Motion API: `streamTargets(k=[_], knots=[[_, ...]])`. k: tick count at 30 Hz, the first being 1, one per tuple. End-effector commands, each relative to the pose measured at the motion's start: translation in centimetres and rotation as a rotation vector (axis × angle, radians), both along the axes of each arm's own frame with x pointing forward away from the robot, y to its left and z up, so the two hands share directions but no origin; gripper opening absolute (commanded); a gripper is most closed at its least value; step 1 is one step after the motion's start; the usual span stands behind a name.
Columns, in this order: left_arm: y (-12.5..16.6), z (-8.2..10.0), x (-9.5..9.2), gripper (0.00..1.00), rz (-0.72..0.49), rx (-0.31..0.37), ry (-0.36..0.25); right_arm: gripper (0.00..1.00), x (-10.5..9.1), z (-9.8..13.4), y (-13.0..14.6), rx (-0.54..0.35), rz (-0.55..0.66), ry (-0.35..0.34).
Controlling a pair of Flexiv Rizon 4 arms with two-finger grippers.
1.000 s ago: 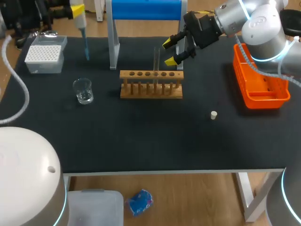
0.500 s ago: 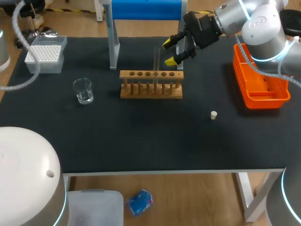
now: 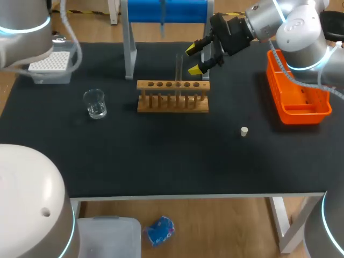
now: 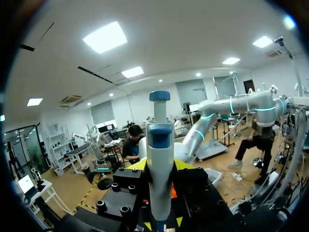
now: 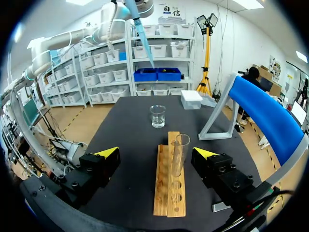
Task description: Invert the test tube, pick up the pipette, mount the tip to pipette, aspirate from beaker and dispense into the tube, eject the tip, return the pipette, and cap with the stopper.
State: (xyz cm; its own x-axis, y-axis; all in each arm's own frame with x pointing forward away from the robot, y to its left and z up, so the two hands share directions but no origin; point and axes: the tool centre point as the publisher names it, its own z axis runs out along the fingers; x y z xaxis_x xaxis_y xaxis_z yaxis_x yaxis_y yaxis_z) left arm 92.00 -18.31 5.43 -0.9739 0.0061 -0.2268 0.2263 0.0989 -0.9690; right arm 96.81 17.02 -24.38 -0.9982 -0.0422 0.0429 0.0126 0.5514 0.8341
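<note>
1. Left claw [image 4: 160, 166] is clamped on the pipette [image 4: 159, 140], held high near the blue roll at the back middle, right of the tip box [image 3: 51, 63]. I judge the step to be carrying the tipped pipette toward the tube rack.
2. Next move: go over the upright tube in the rack.
3. The tube [image 3: 178, 67] stands upright in the rack [image 3: 172, 97], mid-back. Right claw [image 3: 194, 59] is spread wide around it, not touching.

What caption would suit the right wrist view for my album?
Open right gripper faces an upright tube in its wooden rack, beaker beyond.
</note>
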Motion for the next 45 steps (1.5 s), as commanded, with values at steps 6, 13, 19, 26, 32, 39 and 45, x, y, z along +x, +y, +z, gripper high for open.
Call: streamTargets(k=[6, 13, 19, 26, 32, 39, 45], knots=[[-1.0, 0.0, 0.8, 0.0, -0.042, 0.01, 0.005, 1.0, 0.0, 0.1, -0.1, -0.004, 0.001, 0.001], [-1.0, 0.0, 0.8, 0.0, -0.042, 0.01, 0.005, 1.0, 0.0, 0.1, -0.1, -0.004, 0.001, 0.001], [-1.0, 0.0, 0.8, 0.0, -0.042, 0.01, 0.005, 1.0, 0.0, 0.1, -0.1, -0.004, 0.001, 0.001], [-1.0, 0.0, 0.8, 0.0, -0.042, 0.01, 0.005, 1.0, 0.0, 0.1, -0.1, -0.004, 0.001, 0.001], [-1.6, -0.2, 1.4, 0.0, -0.04, -0.008, 0.047, 1.0, 0.0, 0.1, -0.1, -0.004, 0.001, 0.001], [-2.5, -1.3, 2.3, 0.0, -0.033, -0.007, 0.085, 1.0, 0.0, 0.1, -0.1, -0.004, 0.001, 0.001], [-2.7, -2.8, 2.7, 0.0, -0.038, -0.023, 0.113, 1.0, 0.0, 0.1, -0.1, -0.004, 0.001, 0.001]])
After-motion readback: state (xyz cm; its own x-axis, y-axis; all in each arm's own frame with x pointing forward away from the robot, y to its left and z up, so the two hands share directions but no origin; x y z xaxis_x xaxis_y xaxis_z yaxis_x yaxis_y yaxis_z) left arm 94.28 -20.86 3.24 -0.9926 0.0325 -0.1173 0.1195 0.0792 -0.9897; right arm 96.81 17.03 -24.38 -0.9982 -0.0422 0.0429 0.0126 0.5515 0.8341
